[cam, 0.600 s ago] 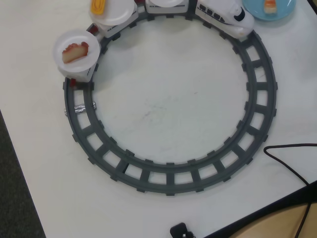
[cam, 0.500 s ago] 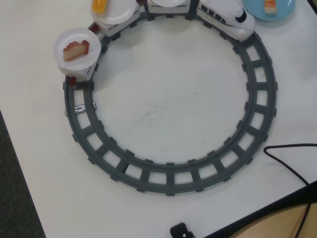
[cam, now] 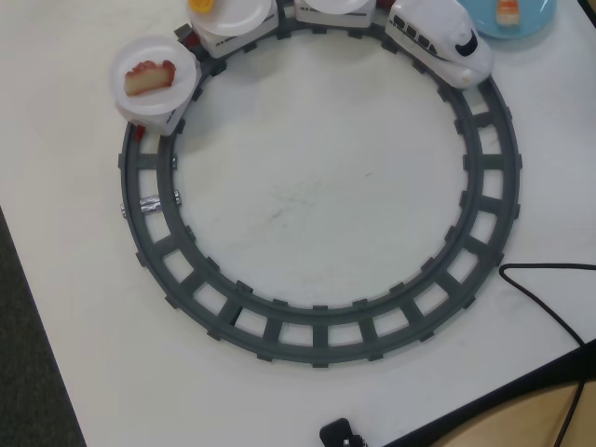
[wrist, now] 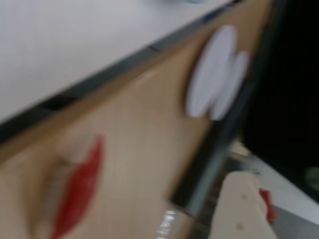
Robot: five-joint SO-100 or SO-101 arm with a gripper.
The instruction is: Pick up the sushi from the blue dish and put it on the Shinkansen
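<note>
Bottom-right of wrist view: cream part w/ a small red bit, prob the end effector. Heavy blur, only one piece visible, so can't tell if the fingers are apart or together. Nothing visibly held.

Up-left of it, wrist view: wood-tone panel w/ dark edge strip, white surface beyond that. Two white oval discs above it on the panel, red smeared shape far left of it. Too blurred to ID either.

Overhead view: end effector out of frame, so no placement rel. to it. The sushi sits on the blue dish at the top-right corner, both cut by the frame edge. Shinkansen is on the grey ring track, nose just beside the dish, not touching as far as I can see. Cars behind it carry white plates: one white plate holds a pink-red/cream piece, another at the top edge holds a yellow piece. Black cable crosses the surface outside the track, lower right.
</note>
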